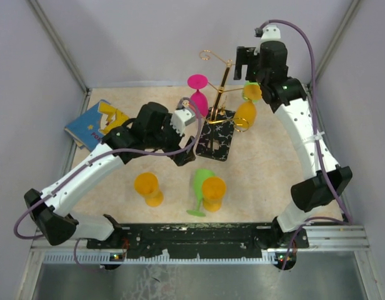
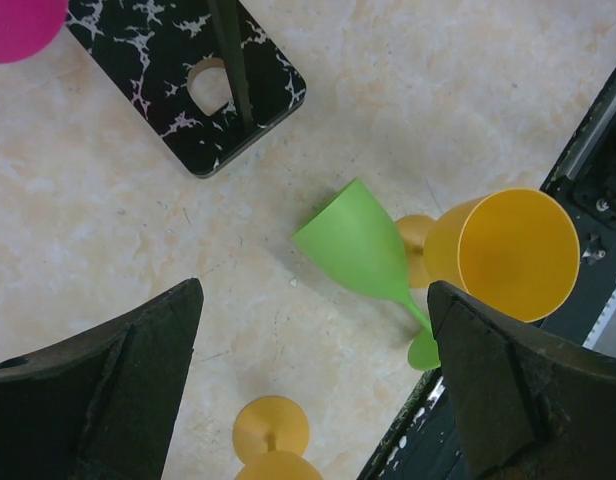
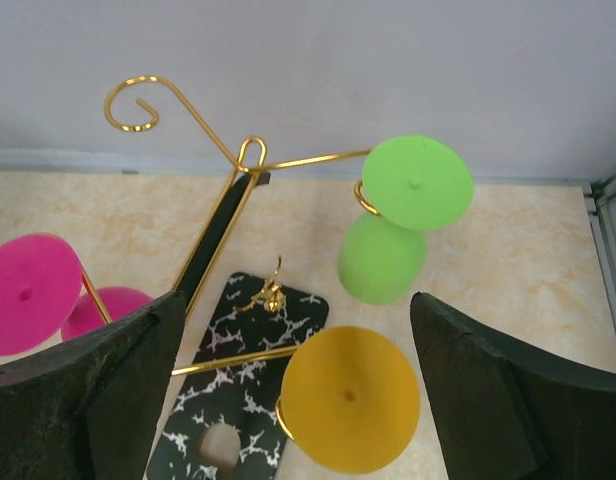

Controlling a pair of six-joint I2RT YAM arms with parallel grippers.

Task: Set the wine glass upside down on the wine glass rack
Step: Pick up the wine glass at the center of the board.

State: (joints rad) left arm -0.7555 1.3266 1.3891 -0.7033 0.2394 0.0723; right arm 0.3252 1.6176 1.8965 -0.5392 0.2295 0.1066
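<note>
**One overview from above, two close views from the wrists**

The top camera sits high behind the arms' bases [image 1: 114,237]. It looks steeply down over the whole table [image 1: 267,162], with the rack [image 1: 222,87] toward the far side. The left wrist camera points almost straight down at the tabletop from close by. It takes in a tipped green glass [image 2: 353,240], an orange glass [image 2: 508,255] just beside it, and a corner of the black marbled base [image 2: 178,70]; the top view shows all three. The right wrist camera is high beside the rack, facing the back wall and tilted slightly down. It is close to the hung green glass [image 3: 416,182], hung orange glass [image 3: 348,398] and hung pink glass [image 3: 28,293], which the top view also shows. The marbled base appears in all three views.
</note>
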